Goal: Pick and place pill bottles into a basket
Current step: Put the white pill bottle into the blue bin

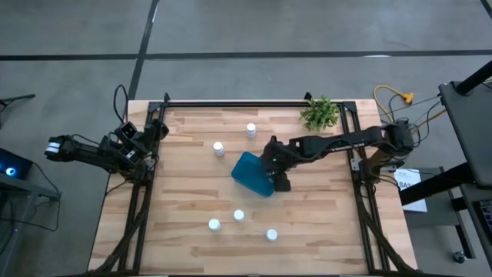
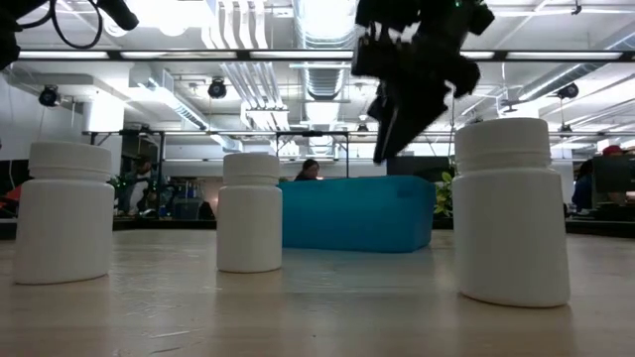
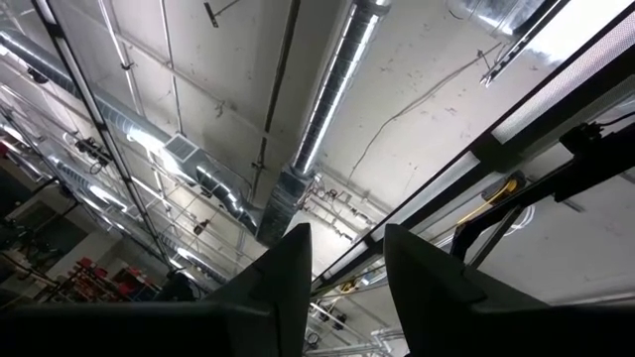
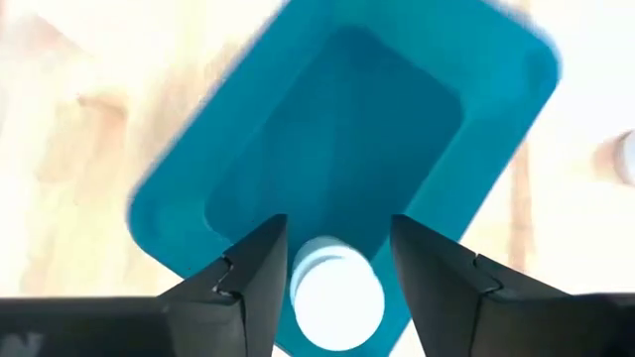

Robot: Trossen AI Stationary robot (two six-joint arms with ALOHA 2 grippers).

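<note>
Teal basket [image 4: 417, 129]: one pill bottle [image 4: 335, 293] apparently inside, below right gripper [image 4: 335, 260].

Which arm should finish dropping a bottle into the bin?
Right. The right claw hangs over the teal-blue rectangular plastic basket, with a small white cylindrical pill bottle between its fingers. The left claw waits at the table's left edge, pointing up at the ceiling.

basket [image 2: 357, 213] partly hidden behind pill bottles [image 2: 250, 211], bottle [image 4: 335, 295] cut off by edge
</note>
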